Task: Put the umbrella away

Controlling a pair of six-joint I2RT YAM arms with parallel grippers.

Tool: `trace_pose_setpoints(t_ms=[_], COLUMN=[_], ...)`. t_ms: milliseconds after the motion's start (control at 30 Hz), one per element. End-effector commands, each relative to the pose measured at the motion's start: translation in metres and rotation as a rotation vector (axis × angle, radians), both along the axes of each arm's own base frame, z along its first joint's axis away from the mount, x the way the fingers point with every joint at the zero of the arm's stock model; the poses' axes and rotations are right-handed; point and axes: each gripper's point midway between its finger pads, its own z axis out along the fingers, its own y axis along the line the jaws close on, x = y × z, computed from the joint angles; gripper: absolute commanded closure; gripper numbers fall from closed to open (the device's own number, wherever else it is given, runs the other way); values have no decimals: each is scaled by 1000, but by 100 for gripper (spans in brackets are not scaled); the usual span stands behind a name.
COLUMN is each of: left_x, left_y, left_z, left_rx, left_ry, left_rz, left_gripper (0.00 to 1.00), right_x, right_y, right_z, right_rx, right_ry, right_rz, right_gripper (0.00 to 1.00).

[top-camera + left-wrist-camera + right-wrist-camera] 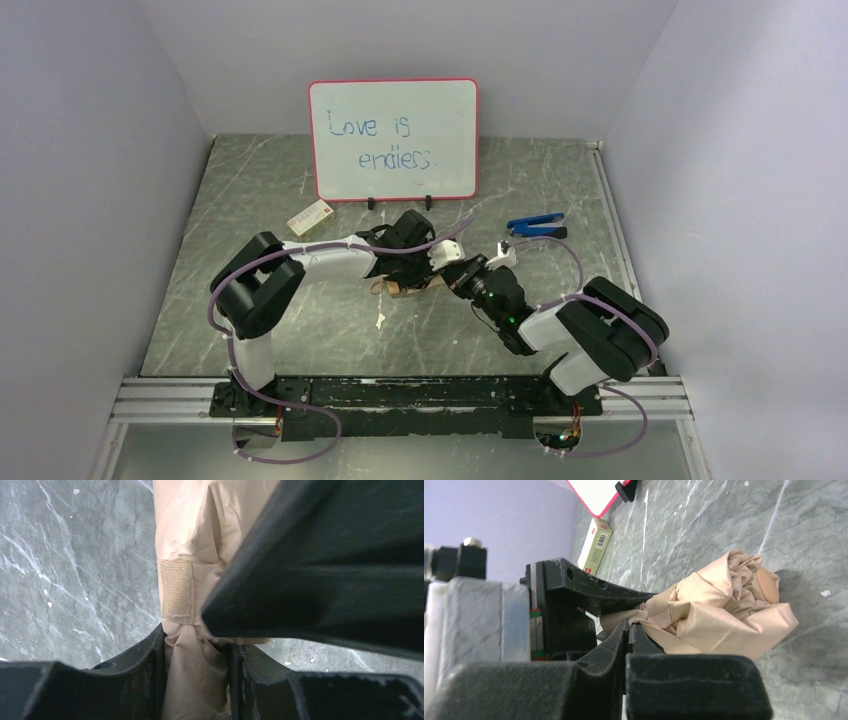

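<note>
The umbrella [403,289] is folded into a small tan bundle at the middle of the table, lying between my two grippers. My left gripper [196,650] is shut on the bundle, its tan fabric [185,530] filling the gap between both fingers. A velcro strap [175,590] shows just beyond the fingertips. My right gripper [630,626] is shut, its tips pinching an edge of the umbrella's fabric [724,615]. The pale orange handle end [768,585] pokes out of the far side of the bundle. In the top view both grippers [432,268] [458,276] meet over it.
A whiteboard [393,140] with a red frame stands at the back. A small white-red box [310,217] lies in front of its left corner, and a blue-black clip tool [535,225] lies at the back right. A white scrap [380,320] sits near the umbrella.
</note>
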Motion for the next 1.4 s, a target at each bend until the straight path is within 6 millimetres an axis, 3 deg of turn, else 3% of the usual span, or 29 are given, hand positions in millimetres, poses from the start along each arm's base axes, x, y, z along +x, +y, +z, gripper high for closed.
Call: trace_pose_setpoints(t_ms=[0,333,700,933,1367], left_x=[-37,-41,-45,-47,-48], left_y=[62,60,57,57,57], left_z=[-68,-64,-63,-64,-65], left_rx=[288,277,274,278,279], left_ry=[112,99,100,101,103], left_rz=[-34,-65,-86,-94,-102], left_gripper=[95,95,95,95,95], right_x=[24,50,55,55,52], right_y=[15,-6,-4,2,7], right_z=[56,23,-6,-17,-33], right_rx=[139,5,-84,-80,-57], right_ry=[-144,-9,92,123,157], right_rz=[1,-181,-191,-158,-138], right_gripper=[100,100,100,86,78])
